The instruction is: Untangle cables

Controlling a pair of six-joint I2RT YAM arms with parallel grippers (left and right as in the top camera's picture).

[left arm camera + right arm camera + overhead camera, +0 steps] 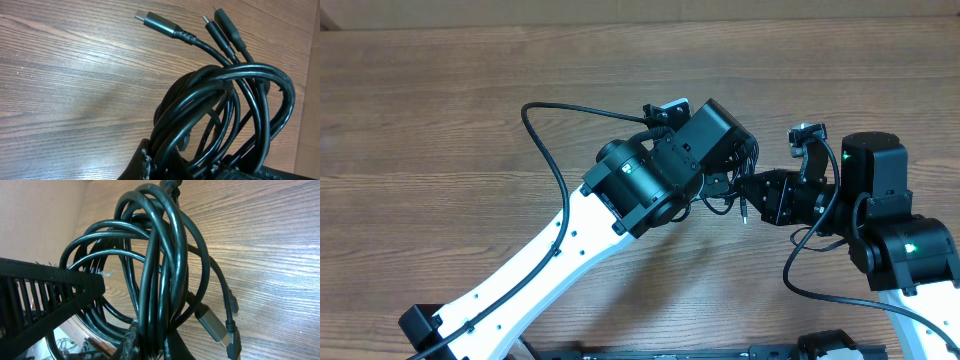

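Wooden table (440,100), grain running across view. Left arm (560,250), white links, entered from lower left; right arm (905,250) from lower right; both met right of table's centre. Cables (250,67): one tangled bundle of black loops, held between both arms over tabletop. Left gripper (192,172) clenched on bundle's lower loops. Right gripper (152,347) clamped on same bundle from opposite side. Free ends projecting from bundle: flat grey plug (155,22), two slimmer black plugs (220,37) just beside it.
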